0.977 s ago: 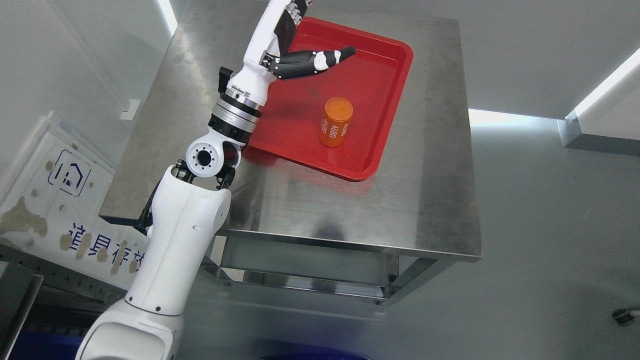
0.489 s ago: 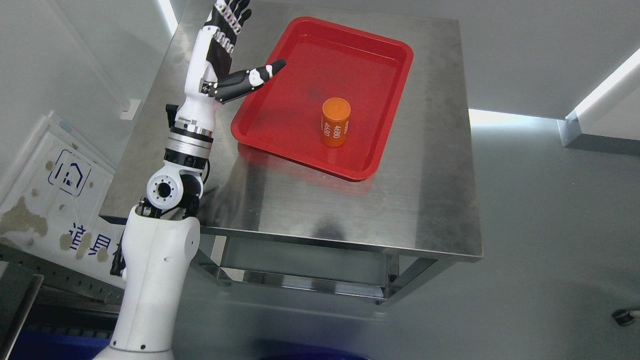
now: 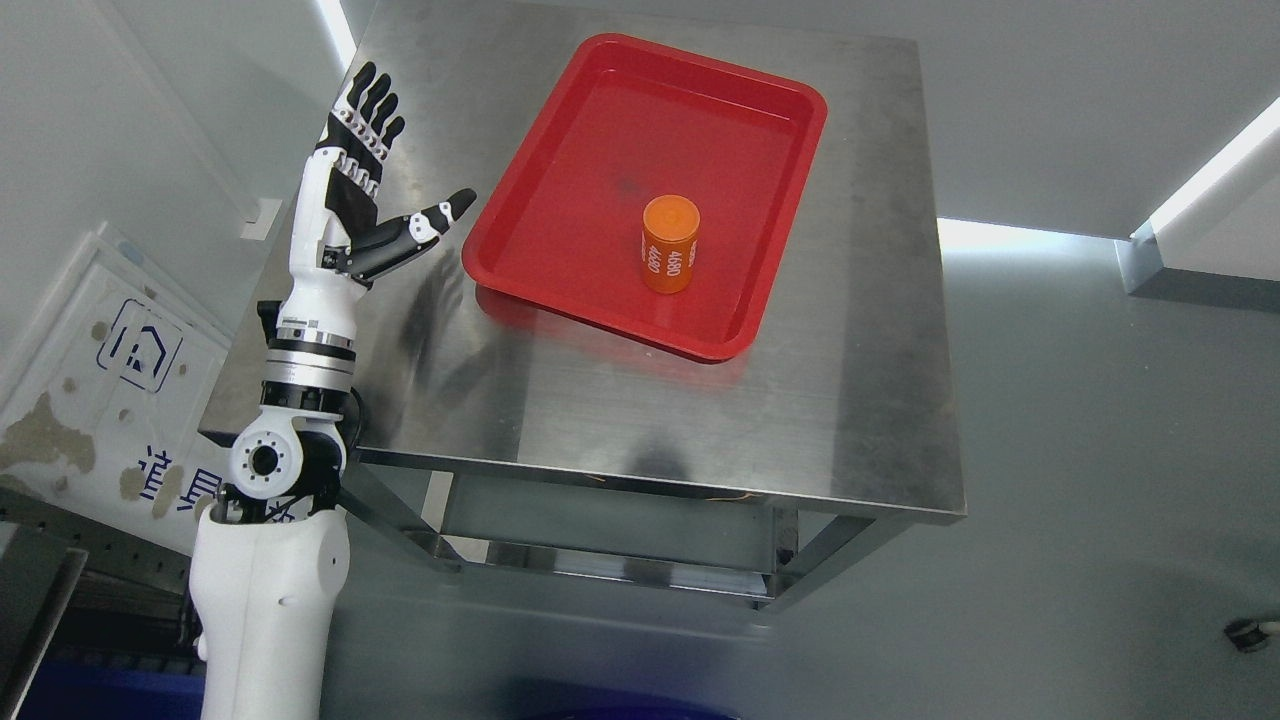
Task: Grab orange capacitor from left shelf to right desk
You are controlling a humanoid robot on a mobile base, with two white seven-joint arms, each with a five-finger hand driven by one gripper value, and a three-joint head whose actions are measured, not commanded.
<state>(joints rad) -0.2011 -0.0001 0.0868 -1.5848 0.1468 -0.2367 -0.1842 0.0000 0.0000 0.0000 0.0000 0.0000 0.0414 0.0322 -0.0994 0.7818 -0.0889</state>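
— Where was the orange capacitor (image 3: pixel 669 244) at that moment?

— It stood upright in the red tray (image 3: pixel 560 170), a little right of the tray's middle and towards its lower edge, just above the centre of the frame. White print ran down its side. Nothing touched it.

— And the tray itself?

— It lay tilted on the steel desk (image 3: pixel 650 400), in the upper middle of the frame, its lower left corner nearest the arm.

— What of the left hand (image 3: pixel 355 205)?

— It was at the upper left of the frame, over the left edge of the desk, well apart from the capacitor and clear of the tray. The four fingers (image 3: pixel 372 100) were stretched out straight and pointed up the frame, the thumb (image 3: pixel 435 218) splayed out to the right towards the tray's corner. Spread wide, with nothing in its hold.

— The arm?

— The white forearm (image 3: pixel 270 600) rose from the lower left corner of the frame, past the desk's front left corner.

— Anything else on that side?

— A white board (image 3: pixel 120 370) with blue print, leaning at the left edge.
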